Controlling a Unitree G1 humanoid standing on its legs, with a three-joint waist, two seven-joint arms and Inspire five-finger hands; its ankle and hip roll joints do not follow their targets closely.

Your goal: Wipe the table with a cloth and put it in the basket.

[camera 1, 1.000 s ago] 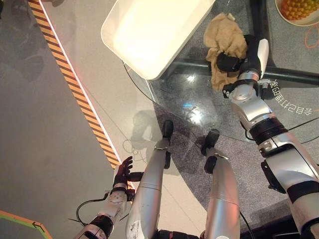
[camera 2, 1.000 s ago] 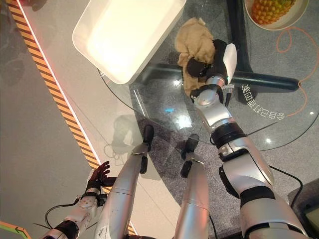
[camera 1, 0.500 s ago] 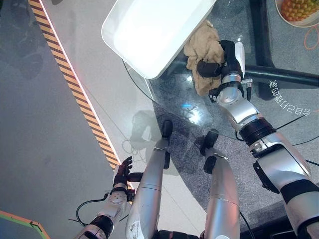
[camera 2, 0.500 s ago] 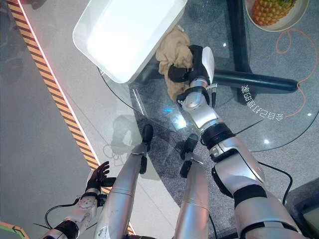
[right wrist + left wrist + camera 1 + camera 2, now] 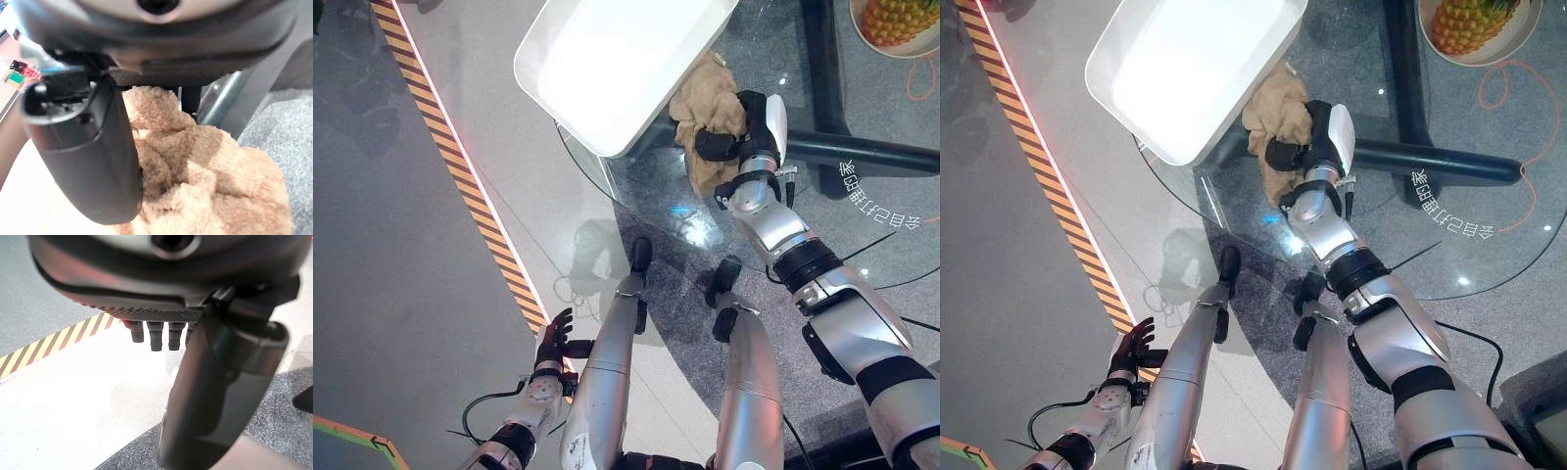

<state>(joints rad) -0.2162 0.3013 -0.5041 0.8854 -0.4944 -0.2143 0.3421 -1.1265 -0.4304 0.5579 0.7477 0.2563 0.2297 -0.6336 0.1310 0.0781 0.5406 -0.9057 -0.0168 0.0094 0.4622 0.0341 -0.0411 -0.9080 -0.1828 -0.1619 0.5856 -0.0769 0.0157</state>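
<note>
At the far left a striped tape line (image 5: 460,166) runs across the grey floor. The left hand (image 5: 554,339) hangs low beside it, well away from the table; its fingers (image 5: 156,340) are straight and relaxed and hold nothing.

Further right, the white basket (image 5: 617,64) sits on the near-left edge of the round glass table (image 5: 705,220), part of it reaching out over the floor. Just beside its right wall lies the tan cloth (image 5: 705,98), bunched on the glass and touching the basket's side. The right hand (image 5: 739,132) is on the cloth's right part, its fingers curled over the fluffy fabric and its thumb (image 5: 90,161) pressed against it, so it grips the cloth. The cloth lies on the table, outside the basket.

Under the glass a dark table frame (image 5: 862,152) shows through. At the far right corner a bowl (image 5: 1518,39) holds a pineapple (image 5: 1464,20), well apart from the cloth.
</note>
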